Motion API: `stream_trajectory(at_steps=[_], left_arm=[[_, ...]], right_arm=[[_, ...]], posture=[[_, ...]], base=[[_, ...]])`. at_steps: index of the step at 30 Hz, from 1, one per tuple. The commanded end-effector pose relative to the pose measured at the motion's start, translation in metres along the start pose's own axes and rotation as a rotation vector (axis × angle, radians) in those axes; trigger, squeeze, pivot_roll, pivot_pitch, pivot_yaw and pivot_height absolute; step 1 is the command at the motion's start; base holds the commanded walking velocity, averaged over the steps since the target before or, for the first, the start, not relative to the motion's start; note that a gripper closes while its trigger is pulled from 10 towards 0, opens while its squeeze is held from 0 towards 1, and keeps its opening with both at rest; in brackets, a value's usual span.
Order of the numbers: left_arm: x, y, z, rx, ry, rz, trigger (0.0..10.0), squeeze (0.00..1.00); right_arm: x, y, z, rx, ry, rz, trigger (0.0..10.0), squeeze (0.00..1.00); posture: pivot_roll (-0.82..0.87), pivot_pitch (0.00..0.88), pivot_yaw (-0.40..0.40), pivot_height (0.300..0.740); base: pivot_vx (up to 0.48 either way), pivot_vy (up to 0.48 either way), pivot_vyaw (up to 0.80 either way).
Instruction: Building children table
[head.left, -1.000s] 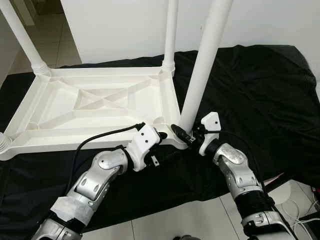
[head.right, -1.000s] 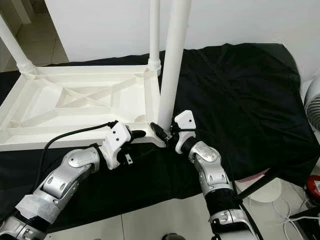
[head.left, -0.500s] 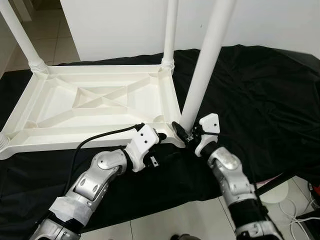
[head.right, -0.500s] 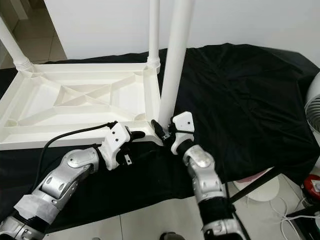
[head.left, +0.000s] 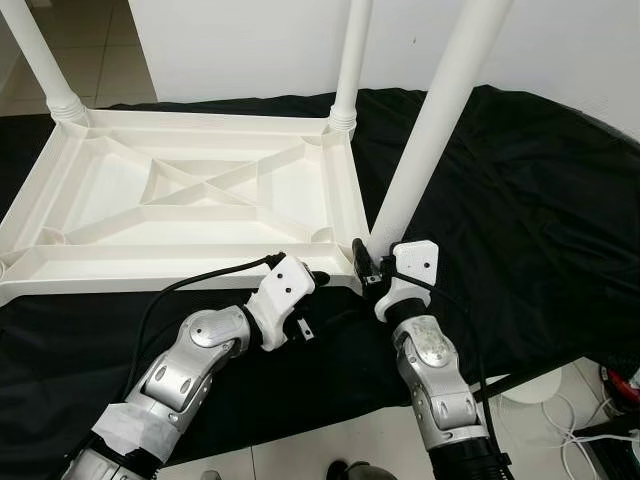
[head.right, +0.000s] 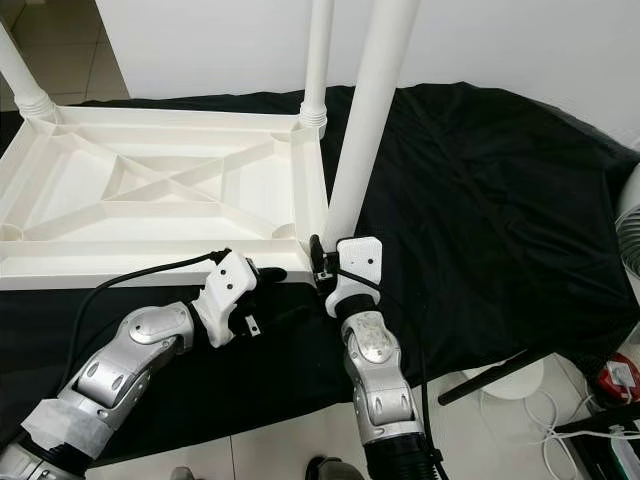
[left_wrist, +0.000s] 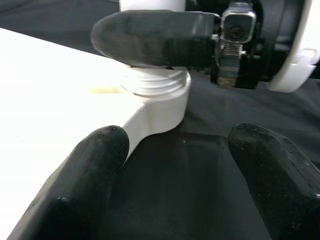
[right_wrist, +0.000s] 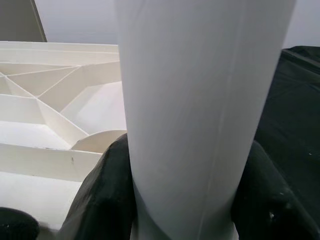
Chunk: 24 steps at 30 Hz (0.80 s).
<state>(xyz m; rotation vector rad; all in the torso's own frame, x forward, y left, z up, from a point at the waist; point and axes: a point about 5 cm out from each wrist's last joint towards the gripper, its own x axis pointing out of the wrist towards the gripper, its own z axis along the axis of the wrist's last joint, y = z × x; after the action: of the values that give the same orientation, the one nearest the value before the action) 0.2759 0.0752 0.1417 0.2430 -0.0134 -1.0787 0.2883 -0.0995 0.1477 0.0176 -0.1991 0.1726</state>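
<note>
Now | upturned table (head.left: 190, 215) on black cloth (head.left: 520, 210) | right gripper (right_wrist: 175, 200) clamps leg (head.left: 425, 130) base at near corner socket (left_wrist: 157, 90) | left gripper (left_wrist: 170, 165) spread wide beside corner, empty | risk: tilted leg may cross-thread or slip if twisted

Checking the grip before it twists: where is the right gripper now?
The right gripper is clamped on the base of the near white leg, at the upturned tabletop's near right corner, beside the left gripper.

White wall (head.left: 250, 50), pale tiled floor (head.left: 340, 440), black cloth (head.left: 540, 220)
</note>
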Motion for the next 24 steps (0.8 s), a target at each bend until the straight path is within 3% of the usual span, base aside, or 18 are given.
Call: stream_trajectory(at_steps=[1, 6, 7, 9, 10, 24], left_arm=[[-0.0012, -0.0013, 0.0001, 0.008, 0.003, -0.025, 10.0, 0.0], [-0.0005, 0.0004, 0.0009, 0.012, 0.0, -0.015, 10.0, 0.0], [-0.0003, 0.0001, 0.0007, 0.014, 0.0, -0.012, 10.0, 0.0], [-0.0002, -0.0002, 0.0006, 0.015, 0.0, -0.01, 10.0, 0.0], [-0.0003, -0.001, 0.0004, 0.015, -0.001, -0.01, 10.0, 0.0], [-0.0033, 0.0, 0.0, 0.018, 0.003, 0.004, 10.0, 0.0]], right_arm=[[-0.007, -0.0063, -0.0172, -0.007, 0.095, -0.056, 10.0, 0.0], [-0.0059, -0.0054, -0.0163, -0.009, 0.1, -0.063, 10.0, 0.0], [-0.0056, -0.0054, -0.0159, -0.006, 0.099, -0.063, 10.0, 0.77], [-0.0056, -0.0052, -0.0155, -0.005, 0.099, -0.065, 10.0, 0.77], [-0.0063, -0.0048, -0.0146, 0.01, 0.094, -0.06, 10.0, 1.0], [-0.0049, -0.0089, -0.0103, 0.007, 0.072, -0.041, 10.0, 1.0]], posture=[[-0.02, 0.105, -0.068, 0.74], [-0.03, 0.098, -0.068, 0.74], [-0.03, 0.097, -0.069, 0.74], [-0.03, 0.097, -0.069, 0.74], [-0.03, 0.097, -0.069, 0.74], [-0.01, 0.104, -0.071, 0.74]], base=[[0.0, 0.0, 0.0], [0.0, 0.0, 0.0], [0.0, 0.0, 0.0], [0.0, 0.0, 0.0], [0.0, 0.0, 0.0], [0.0, 0.0, 0.0]])
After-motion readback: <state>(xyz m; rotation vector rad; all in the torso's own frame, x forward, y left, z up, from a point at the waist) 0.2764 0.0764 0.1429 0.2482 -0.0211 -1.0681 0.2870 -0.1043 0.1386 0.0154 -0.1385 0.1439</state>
